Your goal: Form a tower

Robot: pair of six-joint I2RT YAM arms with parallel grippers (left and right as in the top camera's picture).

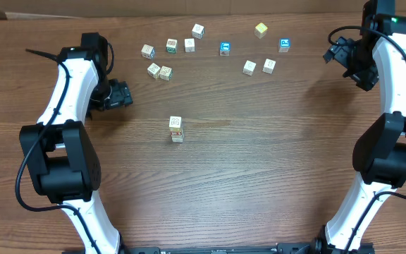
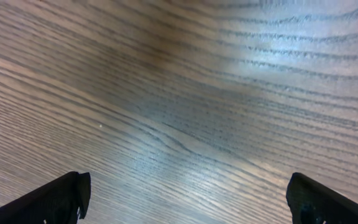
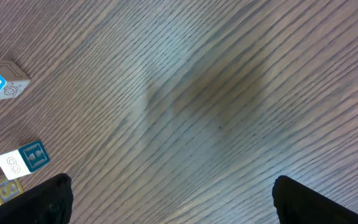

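- Tower: a column one cube wide, near the middle of the desk and slightly toward its left edge. It stands free, with nothing touching it. From above at least two cubes show; I cannot give the exact count.
- Handling (judgement): small wooden cubes, so light and stiff, with dry flat faces that should not slip. Nothing bonds the column, so a sideways nudge would likely shear or topple it. A firm pinch will not harm a cube; the stack is the fragile part.
- Where to take hold (judgement): pinch a loose cube across two opposite flat faces, squarely and not on the corners, and bring it down onto the column from straight above. Leave the column itself alone.
- Supply: loose pale cubes lie strung along the far edge. Among them are a yellow cube and blue-faced cubes.
- Left arm: stretched up the left side, with the wrist turned inward, to the left of the tower and the nearest pale cubes, apart from both. Left jaws are spread wide; the wrist view shows only bare wood grain between the fingertips.
- Right arm: reaches toward the far right corner, well apart from the tower. Right jaws are spread wide with nothing between them. Printed cubes sit off to one side in its wrist view.
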